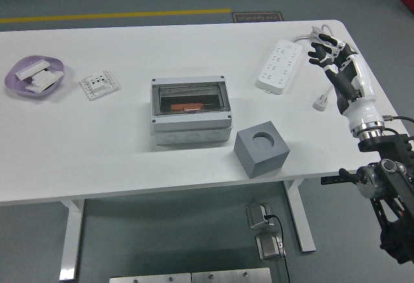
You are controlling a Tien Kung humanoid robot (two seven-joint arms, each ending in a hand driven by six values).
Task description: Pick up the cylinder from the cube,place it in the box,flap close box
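The cylinder (186,107) shows as an orange shape lying inside the box (191,111), seen through the box's see-through flap, which sits flat over the top. The box is grey-white with a screw at each corner of its lid frame, and it stands near the middle of the worktop (129,154). Just to the right of the box and a little nearer the worktop's near edge sits the grey cube (261,148), turned at an angle — its round hole on top is bare, with nothing in it. Box and cube are close but I cannot tell whether they touch.

My right robot hand (330,53) is well to the right of the box, raised over the worktop's far right corner. Its fingers are spread and slack, pointing up and away, and they hold nothing. The white forearm below it runs down to the black arm joint off the worktop's right edge.

Between the box and my robot hand, further back, lies a white power strip (279,66); its cable (326,86) loops under my robot hand and ends in a plug beside my wrist.

Left of the box lies a small white socket plate (99,84), and further left — near the worktop's left edge — a purple dish (19,84) holding white parts.
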